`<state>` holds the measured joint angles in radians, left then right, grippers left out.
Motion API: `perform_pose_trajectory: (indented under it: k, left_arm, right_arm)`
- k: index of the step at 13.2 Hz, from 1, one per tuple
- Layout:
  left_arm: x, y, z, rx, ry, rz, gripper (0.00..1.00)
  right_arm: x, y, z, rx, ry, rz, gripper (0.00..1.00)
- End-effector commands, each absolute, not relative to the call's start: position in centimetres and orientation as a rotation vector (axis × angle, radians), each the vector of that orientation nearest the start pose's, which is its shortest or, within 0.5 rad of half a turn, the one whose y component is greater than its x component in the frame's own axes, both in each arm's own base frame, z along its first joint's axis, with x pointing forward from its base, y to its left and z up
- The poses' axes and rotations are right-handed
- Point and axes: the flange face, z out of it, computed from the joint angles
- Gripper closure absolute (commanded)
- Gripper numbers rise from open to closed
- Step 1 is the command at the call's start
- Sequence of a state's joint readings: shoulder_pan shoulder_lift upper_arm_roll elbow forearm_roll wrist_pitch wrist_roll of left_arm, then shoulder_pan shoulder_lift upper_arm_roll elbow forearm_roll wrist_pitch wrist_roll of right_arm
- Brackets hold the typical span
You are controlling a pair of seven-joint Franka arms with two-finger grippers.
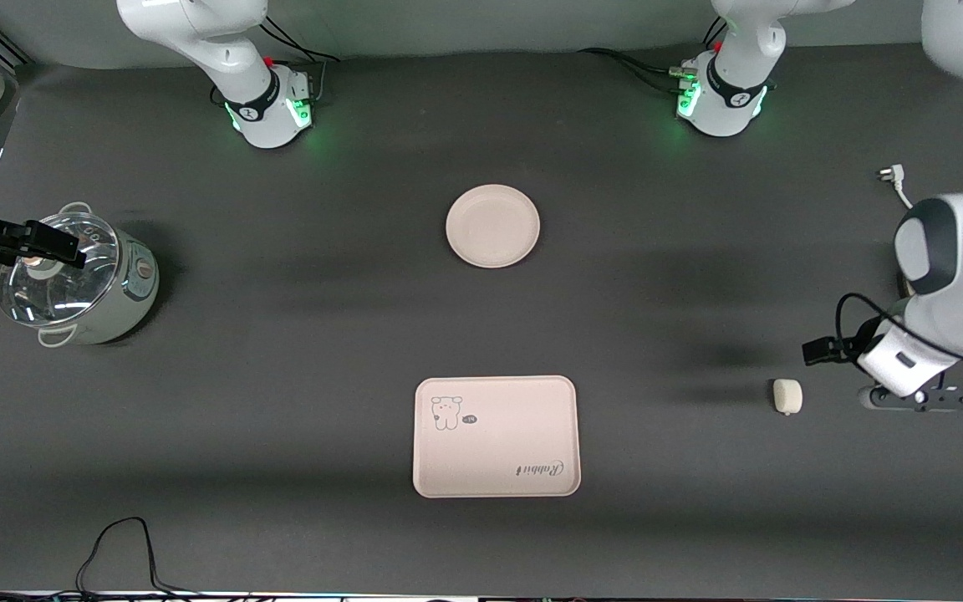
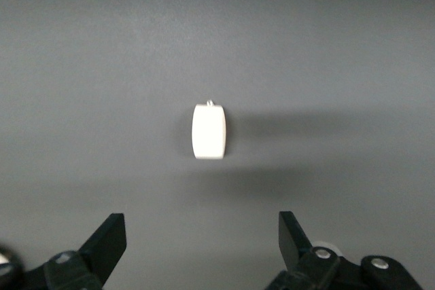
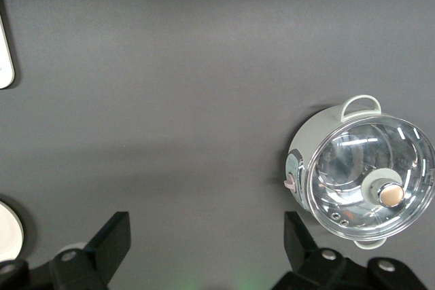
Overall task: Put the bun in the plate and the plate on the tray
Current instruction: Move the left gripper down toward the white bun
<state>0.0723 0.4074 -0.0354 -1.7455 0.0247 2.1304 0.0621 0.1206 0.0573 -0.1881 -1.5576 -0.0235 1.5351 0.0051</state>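
Cream-pink tray lies nearest the front camera, flat on the dark tabletop, bear drawing and script facing up, nothing on it. We note the bun a little farther from the camera, well apart from the tray toward the left arm's end, lying alone on the tabletop.

Left pincer hangs over the tabletop just beside the bun, toward the left arm's end; in the left wrist view we see its fingers spread wide, the bun out ahead of them, untouched. Nothing is held.

Farther from the camera, the plate sits bare, mid-table, apart from the tray.

Right pincer is high over the tabletop beside the pot with a glass lid at the right arm's end. Its fingers stand wide apart in the right wrist view, gripping nothing; the pot shows off to one side of them.
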Motion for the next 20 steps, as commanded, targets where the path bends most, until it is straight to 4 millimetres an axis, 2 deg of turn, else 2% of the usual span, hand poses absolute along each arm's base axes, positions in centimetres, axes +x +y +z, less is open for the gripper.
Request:
perform_pose_trajectory:
  k: [1,2,4,7,8,11,12,14,17,18,20]
  left_arm:
    - [66.8,2.9,27.9,-3.126,0.122,0.001,0.0]
    - [67.0,2.9,25.4,-3.125,0.147,-0.002,0.0]
    - [66.9,3.3,22.1,-3.125,0.185,0.015,0.0]
    - [67.0,4.1,19.8,-3.125,0.212,-0.009,0.0]
    - [66.9,4.2,19.4,-3.125,0.222,0.001,0.05]
    - [66.9,4.1,19.3,-3.124,0.227,0.001,0.44]
    - [66.9,4.1,19.3,-3.124,0.227,0.001,0.53]
    - [67.0,4.1,19.4,-3.125,0.226,-0.002,0.66]
    - [66.9,4.1,19.7,-3.126,0.226,0.008,0.67]
    - [67.0,4.1,20.6,-3.125,0.219,0.001,0.66]
    - [66.8,3.4,24.6,-3.14,0.187,0.034,0.65]
  right_arm:
    - [56.1,-4.0,59.8,-3.175,0.085,0.116,0.0]
    - [56.1,-4.0,59.8,-3.175,0.085,0.116,0.0]
    - [56.2,-4.0,59.6,-3.175,0.085,0.123,0.0]
    - [56.2,-4.1,59.4,-3.175,0.087,0.128,0.0]
    - [56.1,-4.1,59.5,-3.175,0.087,0.126,0.0]
    - [56.1,-4.1,59.4,-3.174,0.087,0.131,0.0]
    - [56.1,-4.1,59.3,-3.174,0.087,0.131,0.0]
    - [56.1,-4.1,59.3,-3.174,0.087,0.131,0.0]
    - [56.1,-4.0,59.2,-3.174,0.085,0.133,0.0]
    - [56.1,-4.1,59.2,-3.174,0.087,0.133,0.0]
    - [56.1,-4.1,59.2,-3.174,0.087,0.133,0.0]
